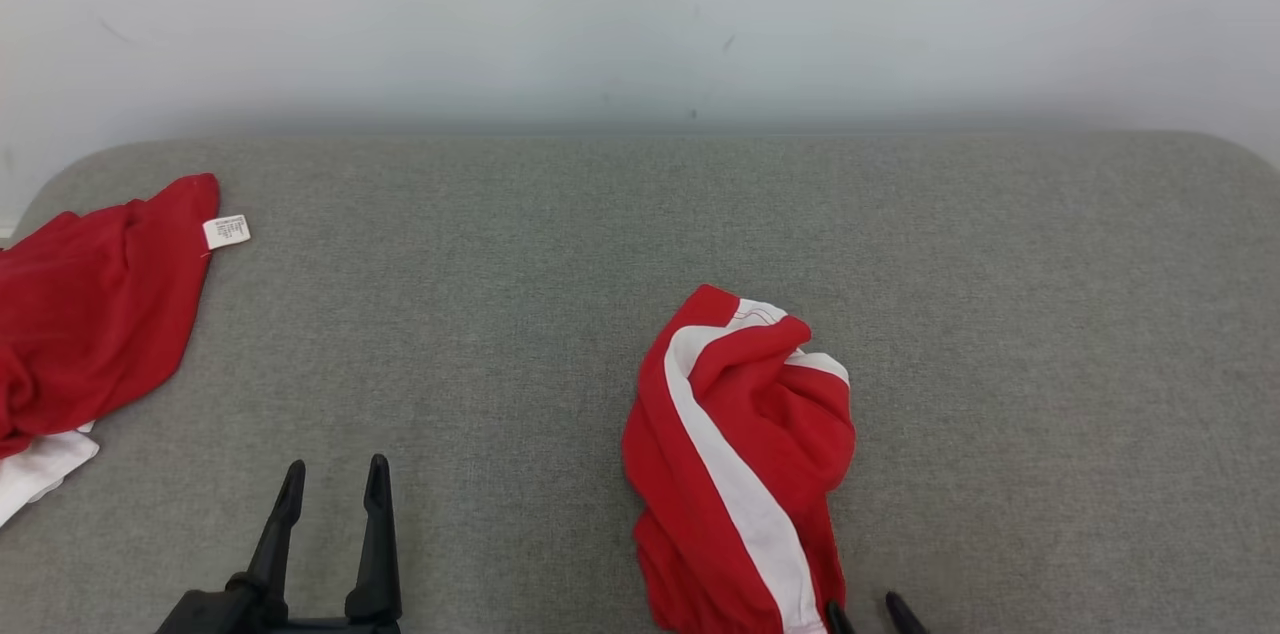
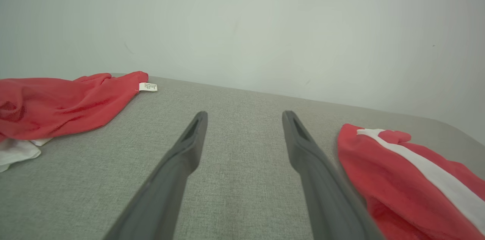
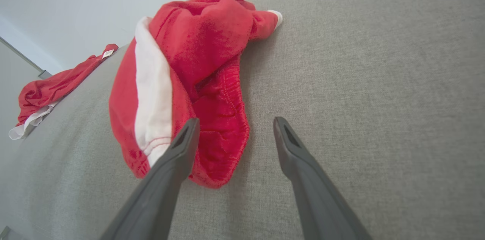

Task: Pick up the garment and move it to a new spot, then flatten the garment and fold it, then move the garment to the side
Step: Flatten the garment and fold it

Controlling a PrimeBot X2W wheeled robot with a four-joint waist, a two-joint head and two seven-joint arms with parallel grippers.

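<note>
A grey cloth-covered bench (image 1: 500,264) stands against a plain pale wall (image 1: 640,14). A red garment (image 1: 740,454) with a broad white stripe lies crumpled in a heap on the bench, right of centre and close to the near edge. Its gathered, elastic-looking hem faces the robot.

The right gripper (image 1: 866,609) sits low at the near end of that heap, just beside the hem. Its two dark fingers (image 3: 170,164) are spread wide with nothing between them. From the right wrist, one finger crosses in front of the hem (whether it touches the cloth I cannot tell), while the other lies over bare grey fabric.

The left gripper (image 1: 336,469) is over open bench, well apart from the garment and to its left. Its fingers (image 2: 178,164) are also spread wide and hold nothing.

At the far left edge of the bench lies a second red cloth (image 1: 90,324), loosely rumpled. A small white label (image 1: 227,231) sticks out at its far corner. A bit of white cloth (image 1: 40,469) shows from under its near side.
</note>
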